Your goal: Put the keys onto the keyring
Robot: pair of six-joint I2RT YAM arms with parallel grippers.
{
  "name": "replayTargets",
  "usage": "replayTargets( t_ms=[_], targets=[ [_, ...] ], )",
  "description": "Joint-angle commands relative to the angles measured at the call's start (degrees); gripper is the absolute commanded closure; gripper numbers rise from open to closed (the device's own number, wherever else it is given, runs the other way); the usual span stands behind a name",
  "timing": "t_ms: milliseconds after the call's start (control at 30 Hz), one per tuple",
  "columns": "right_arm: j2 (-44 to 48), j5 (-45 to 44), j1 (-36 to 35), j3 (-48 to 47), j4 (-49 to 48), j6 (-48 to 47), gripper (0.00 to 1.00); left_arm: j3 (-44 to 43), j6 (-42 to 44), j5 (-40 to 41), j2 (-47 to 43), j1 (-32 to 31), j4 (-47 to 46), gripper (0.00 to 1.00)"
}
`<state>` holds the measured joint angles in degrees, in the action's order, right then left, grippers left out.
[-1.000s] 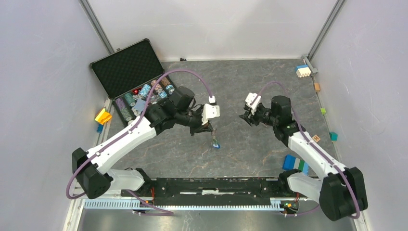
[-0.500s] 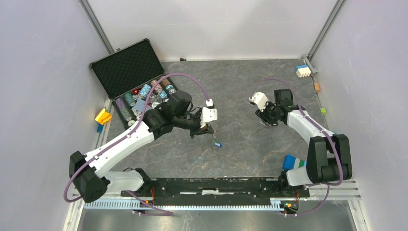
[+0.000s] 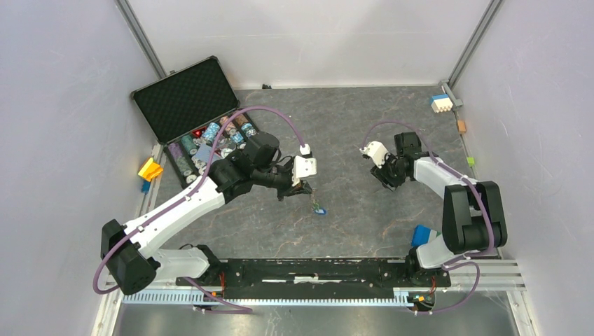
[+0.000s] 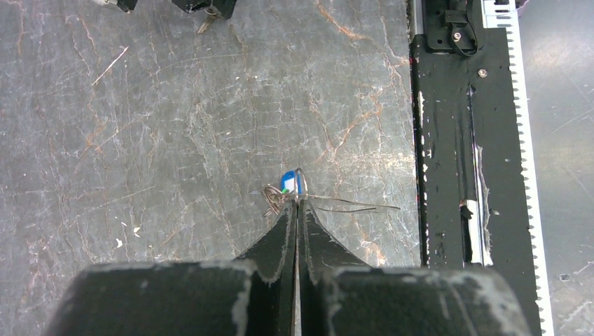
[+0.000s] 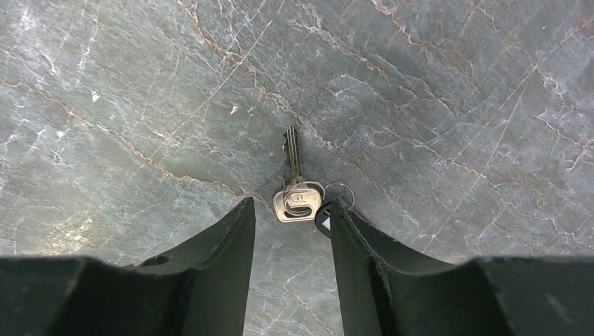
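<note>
The right arm has folded back toward its own side, carrying the right gripper point(image 3: 387, 176) to the right and lower over the grey stone-patterned table point(image 3: 350, 112). The left arm has barely shifted.

In the overhead view, the left gripper point(image 3: 302, 187) is held near the middle of the table, with a small bundle dangling just below and to the right of it. The left wrist view shows its fingers point(image 4: 280, 234) pressed fully together, pinching the thin wire of the keyring point(image 4: 354, 202). The loop stretches out to the right of the fingertips. A blue tag point(image 4: 291, 180) and a sliver of a green tag point(image 4: 284, 190) hang on the ring just beyond the tips, beside a small tangle of metal that is too fine to make out.

The right gripper hangs well apart from the left one. In the right wrist view its fingers point(image 5: 224, 245) are spread, gripping nothing. A silver key point(image 5: 292, 157) lies flat on the table, its head between the fingertips and its blade pointing away from the camera. Its black tag point(image 5: 323, 218) sits against the inner face of the right-hand finger.

An open black case point(image 3: 185, 98) holding poker chips point(image 3: 210, 136) lies at the far left of the table.
</note>
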<state>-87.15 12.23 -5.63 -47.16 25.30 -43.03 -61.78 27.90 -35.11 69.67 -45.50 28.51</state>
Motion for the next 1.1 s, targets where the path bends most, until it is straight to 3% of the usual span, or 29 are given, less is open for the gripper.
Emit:
replayTargets(
  t_ms=[0,333,567,767,967,1067],
  targets=[
    [-1.28,-0.29,-0.08,-1.73,-1.29,-0.26,0.53,-0.36,-1.87,-2.24,-0.89,-0.3,-3.11,0.98],
    [-3.63,-0.81,-0.09,-2.5,-1.82,-0.69,0.72,-0.1,-1.52,-2.15,-1.02,-0.3,-3.11,0.98],
    [-3.5,-0.9,-0.08,-3.32,-0.8,-1.31,0.79,-0.14,-1.5,-2.14,-1.02,-0.3,-3.11,0.98],
    [-1.53,0.16,-0.08,-5.02,1.78,-2.31,0.99,-0.01,-1.29,-1.95,-1.05,-0.3,-3.11,0.98],
    [1.14,4.61,-0.15,-5.05,4.59,-3.44,1.0,-0.1,-1.11,-1.8,-1.3,-0.34,-3.03,0.98],
    [2.17,2.41,-0.15,-3.95,2.64,-2.61,0.98,-0.18,-1.01,-1.8,-1.28,-0.27,-2.94,0.98]
  ],
)
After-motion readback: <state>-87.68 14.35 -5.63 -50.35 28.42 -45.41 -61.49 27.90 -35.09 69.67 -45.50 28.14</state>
